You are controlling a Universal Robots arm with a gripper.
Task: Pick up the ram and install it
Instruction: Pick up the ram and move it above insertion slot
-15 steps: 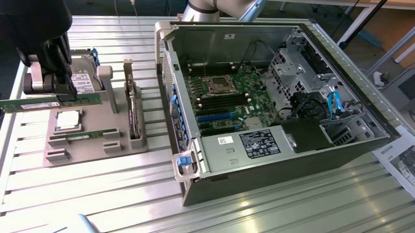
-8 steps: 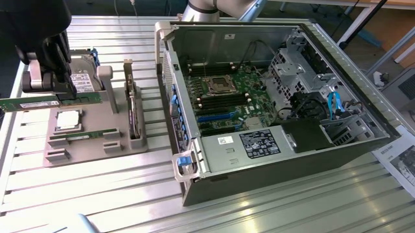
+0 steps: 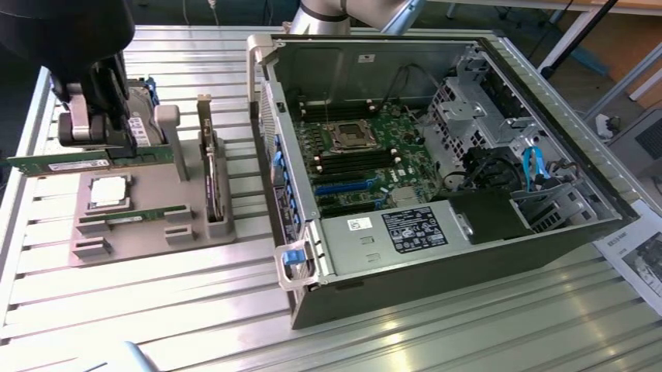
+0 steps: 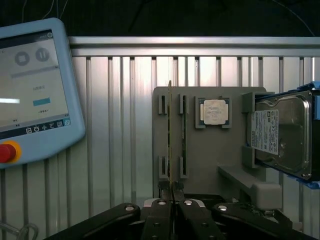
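Wrist view: ram (image 4: 170,135) edge-on betw. gripper (image 4: 173,204) fingertips

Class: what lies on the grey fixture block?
A processor chip, a slotted ram stick, an upright card, a hard drive. The gripper, holding the ram, covers part of the block.

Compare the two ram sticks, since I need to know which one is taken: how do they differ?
The held ram is clamped in the gripper; the spare ram is untouched. The held ram hangs above the grey holder; the spare ram sits in its slots. Both are long, narrow green sticks.
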